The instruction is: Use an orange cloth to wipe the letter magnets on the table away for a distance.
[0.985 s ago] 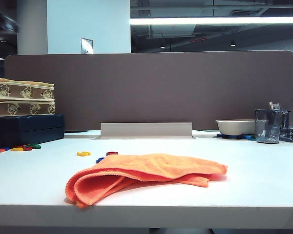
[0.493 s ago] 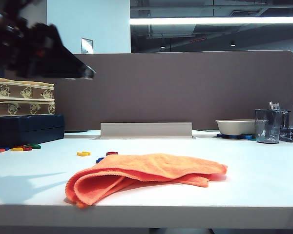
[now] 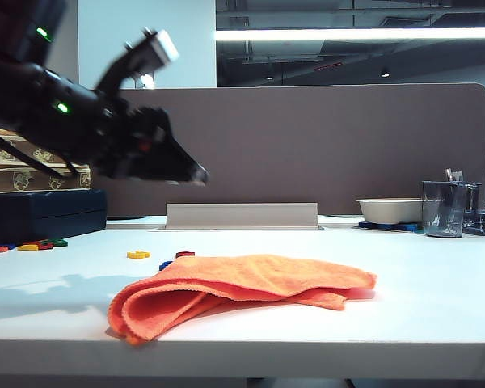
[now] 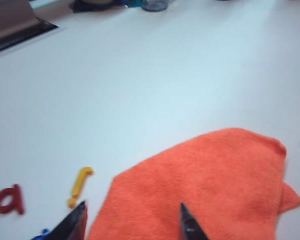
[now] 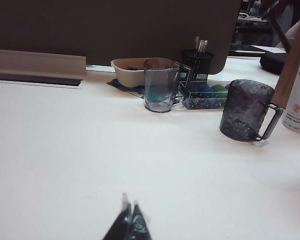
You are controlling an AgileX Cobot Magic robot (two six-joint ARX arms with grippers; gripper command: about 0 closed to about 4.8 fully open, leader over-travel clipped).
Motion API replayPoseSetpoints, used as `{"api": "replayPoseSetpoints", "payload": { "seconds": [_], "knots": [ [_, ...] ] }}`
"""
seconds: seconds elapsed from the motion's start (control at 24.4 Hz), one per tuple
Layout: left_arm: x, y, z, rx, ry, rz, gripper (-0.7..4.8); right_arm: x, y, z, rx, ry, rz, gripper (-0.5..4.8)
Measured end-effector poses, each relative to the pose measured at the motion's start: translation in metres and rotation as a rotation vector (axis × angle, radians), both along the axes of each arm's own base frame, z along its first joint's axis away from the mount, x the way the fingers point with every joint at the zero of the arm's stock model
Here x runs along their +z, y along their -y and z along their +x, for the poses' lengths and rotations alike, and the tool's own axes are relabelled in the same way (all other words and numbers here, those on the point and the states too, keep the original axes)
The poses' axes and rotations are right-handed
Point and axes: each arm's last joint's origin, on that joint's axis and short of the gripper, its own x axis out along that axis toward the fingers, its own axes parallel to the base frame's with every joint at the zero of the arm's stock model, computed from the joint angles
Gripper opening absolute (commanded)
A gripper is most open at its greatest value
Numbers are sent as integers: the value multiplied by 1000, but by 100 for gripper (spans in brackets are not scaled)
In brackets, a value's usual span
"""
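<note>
Swinging in since before, our left gripper [image 3: 196,174], jaws spread, hangs above the orange cloth [image 3: 234,288]; right gripper [image 5: 128,222] pressed together over bare table [image 3: 436,283]; some letter magnets [image 3: 137,255] hide behind cloth.

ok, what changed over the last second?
The left arm swung in from the upper left of the exterior view; its left gripper now hangs above the table, near the orange cloth, fingers open, holding nothing. The cloth, the letter magnets and the cups stayed put. The right gripper shows shut in its wrist view.
</note>
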Motion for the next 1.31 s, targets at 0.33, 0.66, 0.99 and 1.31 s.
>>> {"api": "replayPoseSetpoints", "payload": {
  "seconds": [0.33,0.66,0.99,1.31],
  "knots": [
    [-22,36,3,-118,-125,63,247,0,0,0,0,0,0,-5],
    [-39,53,0,-104,-161,135,256,0,-1,0,6,0,0,-5],
    [-52,52,4,-20,-186,204,301,0,-1,0,6,0,0,-5],
    [-56,53,7,-14,-179,204,51,0,-1,0,6,0,0,-5]
  ]
}}
